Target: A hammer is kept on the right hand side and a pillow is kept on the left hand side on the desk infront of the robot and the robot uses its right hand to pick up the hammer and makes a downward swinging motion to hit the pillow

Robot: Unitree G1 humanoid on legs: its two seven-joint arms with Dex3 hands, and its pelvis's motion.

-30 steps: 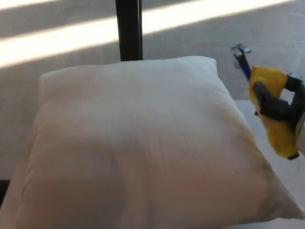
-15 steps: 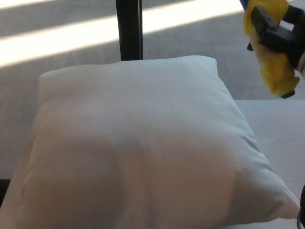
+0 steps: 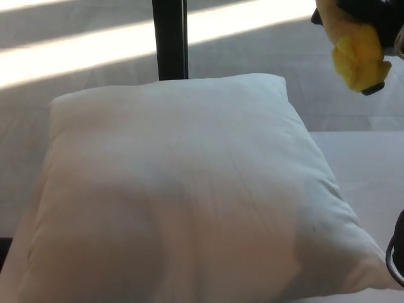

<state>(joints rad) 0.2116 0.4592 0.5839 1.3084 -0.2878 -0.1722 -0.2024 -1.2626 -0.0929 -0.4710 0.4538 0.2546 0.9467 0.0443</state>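
The white pillow [image 3: 183,189] covers most of the desk [image 3: 372,164], reaching its left edge. Above the desk's far right corner, the right hand [image 3: 372,12] is clamped around the hammer's yellow handle [image 3: 356,47], well above the pillow

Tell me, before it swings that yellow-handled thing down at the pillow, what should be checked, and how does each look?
1. Hammer held: ok, right robot hand grips the yellow handle.
2. Hammer raised above pillow: ok, at the top right corner.
3. Hammer head pointing right way: cannot tell, out of frame.
4. Pillow surface clear: ok, nothing lies on it.
5. Left robot hand out of the way: cannot tell, not in view.
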